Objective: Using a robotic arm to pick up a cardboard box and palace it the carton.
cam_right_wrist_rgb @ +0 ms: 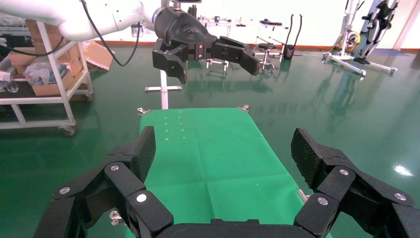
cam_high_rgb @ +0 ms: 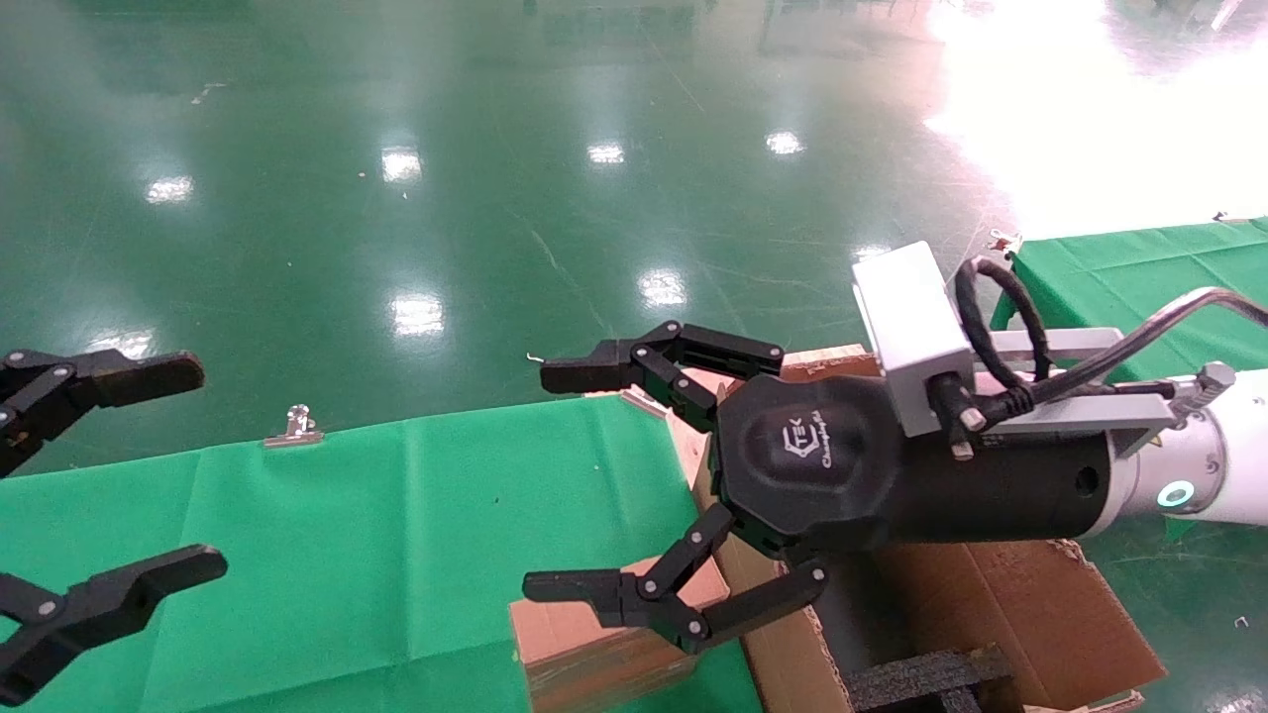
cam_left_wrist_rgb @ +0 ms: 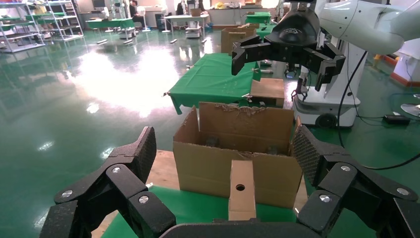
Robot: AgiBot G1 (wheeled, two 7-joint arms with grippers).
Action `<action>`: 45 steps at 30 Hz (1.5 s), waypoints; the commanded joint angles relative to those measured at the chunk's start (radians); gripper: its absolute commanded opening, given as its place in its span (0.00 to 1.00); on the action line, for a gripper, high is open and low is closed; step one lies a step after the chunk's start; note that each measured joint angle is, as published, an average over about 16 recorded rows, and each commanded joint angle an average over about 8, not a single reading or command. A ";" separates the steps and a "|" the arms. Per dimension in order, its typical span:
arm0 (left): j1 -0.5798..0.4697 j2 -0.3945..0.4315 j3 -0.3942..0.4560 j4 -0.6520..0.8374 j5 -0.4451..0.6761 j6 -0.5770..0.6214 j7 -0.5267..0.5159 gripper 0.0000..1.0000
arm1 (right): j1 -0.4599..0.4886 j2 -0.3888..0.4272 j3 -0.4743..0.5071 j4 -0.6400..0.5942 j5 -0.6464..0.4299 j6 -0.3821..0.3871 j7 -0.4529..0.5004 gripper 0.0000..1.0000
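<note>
The small brown cardboard box (cam_high_rgb: 594, 634) lies on the green table (cam_high_rgb: 396, 535), close against the large carton (cam_high_rgb: 1001, 604). The carton has ragged flaps and black foam (cam_high_rgb: 921, 678) inside. My right gripper (cam_high_rgb: 537, 481), on the white arm with the green ring light, hovers open and empty above the box, one finger over it. My left gripper (cam_high_rgb: 203, 467) is open and empty at the table's left edge. In the left wrist view the box (cam_left_wrist_rgb: 242, 191) stands end-on before the carton (cam_left_wrist_rgb: 208, 163), with the right gripper (cam_left_wrist_rgb: 287, 49) above. The right wrist view shows only bare green table (cam_right_wrist_rgb: 213, 148) between the open right gripper (cam_right_wrist_rgb: 223, 153).
Metal clips (cam_high_rgb: 294, 426) hold the cloth at the table's far edge. Shiny green floor (cam_high_rgb: 495, 198) lies beyond. A second green table (cam_high_rgb: 1139, 267) stands at the far right. The left wrist view shows a white robot base (cam_left_wrist_rgb: 322, 104) and another brown box (cam_left_wrist_rgb: 267, 89) behind the carton.
</note>
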 commanded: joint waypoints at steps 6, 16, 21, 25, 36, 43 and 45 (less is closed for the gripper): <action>0.000 0.000 0.000 0.000 0.000 0.000 0.000 1.00 | 0.000 0.000 0.000 0.000 0.000 0.000 0.000 1.00; 0.000 0.000 0.000 0.000 0.000 0.000 0.000 0.64 | 0.000 0.000 0.000 0.000 0.000 0.000 0.000 1.00; 0.000 0.000 0.000 0.000 0.000 0.000 0.000 0.03 | 0.000 0.000 0.000 0.000 0.000 0.000 0.000 1.00; 0.000 0.000 0.000 0.000 0.000 0.000 0.000 0.00 | 0.000 0.000 0.000 0.000 0.000 0.000 0.000 1.00; 0.000 0.000 0.000 0.000 0.000 0.000 0.000 0.00 | 0.050 0.000 -0.038 0.009 -0.099 -0.019 -0.012 1.00; 0.000 0.000 0.000 0.000 0.000 0.000 0.000 0.00 | 0.170 -0.036 -0.140 0.009 -0.327 -0.051 -0.024 1.00; 0.000 0.000 0.000 0.000 0.000 0.000 0.000 0.00 | 0.203 -0.052 -0.174 0.006 -0.394 -0.058 -0.025 1.00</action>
